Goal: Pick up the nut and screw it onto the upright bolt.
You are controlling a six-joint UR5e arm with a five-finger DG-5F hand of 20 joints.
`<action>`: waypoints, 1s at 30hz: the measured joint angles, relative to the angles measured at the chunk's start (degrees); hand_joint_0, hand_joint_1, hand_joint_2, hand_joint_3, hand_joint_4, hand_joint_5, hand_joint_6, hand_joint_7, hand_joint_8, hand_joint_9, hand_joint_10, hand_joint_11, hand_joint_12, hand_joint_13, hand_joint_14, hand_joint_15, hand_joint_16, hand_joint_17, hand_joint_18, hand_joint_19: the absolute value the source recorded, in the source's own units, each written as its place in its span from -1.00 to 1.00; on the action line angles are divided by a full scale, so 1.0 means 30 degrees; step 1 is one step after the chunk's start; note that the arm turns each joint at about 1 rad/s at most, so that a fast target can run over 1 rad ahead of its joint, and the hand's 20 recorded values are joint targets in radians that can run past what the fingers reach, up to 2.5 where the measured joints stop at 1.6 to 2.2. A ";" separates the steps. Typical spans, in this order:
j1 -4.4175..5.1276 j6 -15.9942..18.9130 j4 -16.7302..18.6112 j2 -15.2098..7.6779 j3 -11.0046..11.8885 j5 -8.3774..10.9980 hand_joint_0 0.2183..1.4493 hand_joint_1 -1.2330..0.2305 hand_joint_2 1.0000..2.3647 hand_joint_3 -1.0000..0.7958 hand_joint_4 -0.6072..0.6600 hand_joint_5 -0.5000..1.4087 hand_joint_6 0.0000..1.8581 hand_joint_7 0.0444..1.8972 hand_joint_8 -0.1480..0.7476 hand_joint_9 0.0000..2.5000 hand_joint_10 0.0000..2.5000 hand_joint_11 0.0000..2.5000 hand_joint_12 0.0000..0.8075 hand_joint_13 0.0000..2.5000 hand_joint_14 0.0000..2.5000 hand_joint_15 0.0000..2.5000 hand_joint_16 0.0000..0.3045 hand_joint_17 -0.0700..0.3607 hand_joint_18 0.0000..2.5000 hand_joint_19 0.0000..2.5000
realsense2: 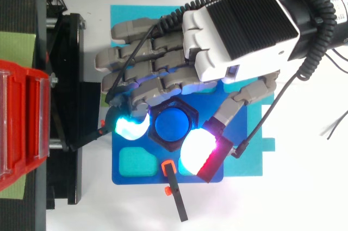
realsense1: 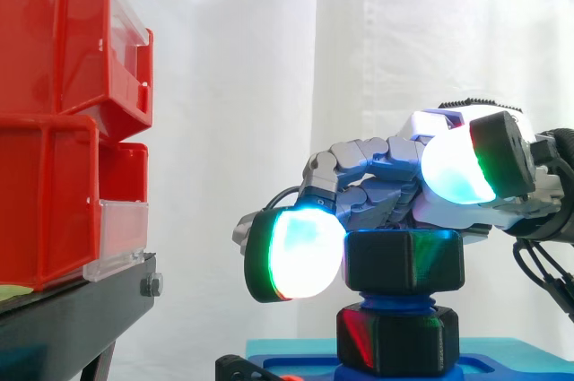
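Nearest to the top camera, and also the largest thing, is the hand (realsense2: 239, 24). It is reached over the blue plate (realsense2: 136, 178) from the plate's far corner, with its back turned upward. Its fingers are curled downward, and the nut (realsense1: 404, 260) is not yet pinched between one glowing fingertip (realsense1: 300, 251) and the thumb pad (realsense2: 197, 148), which are still held clear of it.

Next in size are the red bins (realsense1: 54, 130). They are stacked on the black stand (realsense1: 63, 309), well apart from the work, beyond the plate's edge on the fingertip side.

The nut is black and six-sided. It is already placed on the top of the upright bolt (realsense2: 173, 124), near the middle of the plate. Below it, a short piece of blue thread (realsense1: 395, 298) is left uncovered, above a lower black block (realsense1: 399, 338).

The coming move is judged to depend on one relation: the bolt's long axis is vertical, and the nut lies directly under the curled fingers, level and centred on that axis. The nut should therefore be turned about this axis without being tilted, otherwise the thread may be crossed.

Smallest is a thin black tool (realsense2: 175, 193) with orange parts, laid across the plate's edge on the thumb side.
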 measured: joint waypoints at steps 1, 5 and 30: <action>-0.0042 -0.0001 0.0041 0.0000 -0.0001 -0.0038 -0.57 0.35 -1.00 -0.44 0.22 -0.60 -0.46 0.16 -0.16 -0.68 -1.00 -1.00 -0.41 -0.78 -1.00 -1.00 -0.85 -0.43 -1.00 -1.00; -0.0219 -0.0002 0.0220 -0.0007 -0.0001 -0.0209 -0.57 0.34 -1.00 -0.44 0.19 -0.59 -0.46 0.25 -0.15 -0.66 -1.00 -1.00 -0.42 -0.76 -1.00 -1.00 -0.86 -0.45 -1.00 -1.00; -0.1094 -0.0014 0.0732 0.0009 0.0019 -0.0910 -0.53 0.24 -1.00 -0.44 0.15 -0.53 -0.31 0.24 -0.09 -0.38 -1.00 -1.00 -0.56 -0.55 -1.00 -1.00 -0.93 -0.57 -0.85 -1.00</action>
